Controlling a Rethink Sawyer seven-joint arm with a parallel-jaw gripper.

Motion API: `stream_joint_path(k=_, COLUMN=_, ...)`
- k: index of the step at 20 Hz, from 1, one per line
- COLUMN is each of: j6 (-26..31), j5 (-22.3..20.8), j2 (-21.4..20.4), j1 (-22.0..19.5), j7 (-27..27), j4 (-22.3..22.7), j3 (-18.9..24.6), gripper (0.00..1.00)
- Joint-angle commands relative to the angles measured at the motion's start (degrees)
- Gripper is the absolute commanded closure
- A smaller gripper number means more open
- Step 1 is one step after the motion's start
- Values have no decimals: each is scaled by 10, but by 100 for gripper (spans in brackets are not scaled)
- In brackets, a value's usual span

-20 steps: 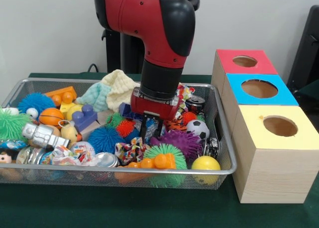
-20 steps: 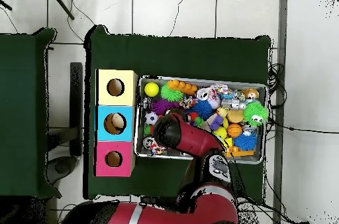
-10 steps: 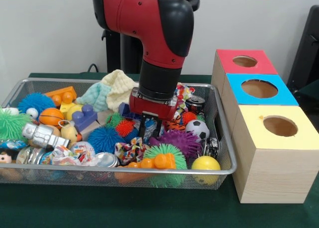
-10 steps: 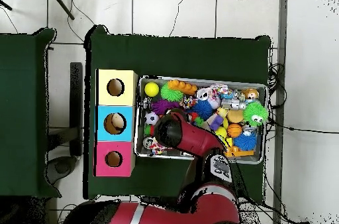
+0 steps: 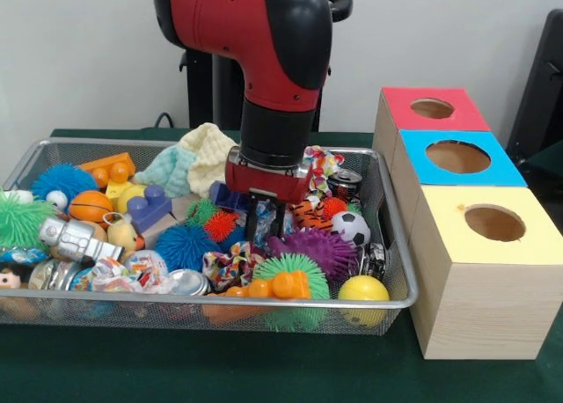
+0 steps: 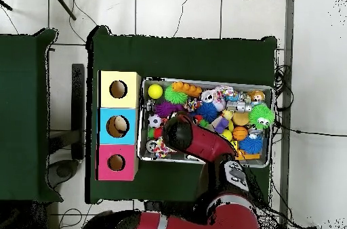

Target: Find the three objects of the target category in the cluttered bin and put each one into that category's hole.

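The place looks like a robotics laboratory, not a home or a shop. A red and black industrial arm stands at a table with a dark green cloth, and this table is prepared like a test bench. On it there is a wire mesh bin full of mixed toys, and beside it a row of three wooden boxes with red, blue and yellow tops, each with a round hole. The wall behind is plain and pale. In the overhead view the floor has pale tiles, and loose cables run over it near the table.
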Motion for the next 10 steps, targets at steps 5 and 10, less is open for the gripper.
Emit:
stream_joint_path(k=5, j6=64, j5=-25, j2=-104, j1=-32, j7=71, j4=92, j3=82, gripper=100)
stream_joint_path(k=10, j6=66, j5=-23, j2=-108, j1=-28, j7=73, j4=90, j3=81, gripper=100)
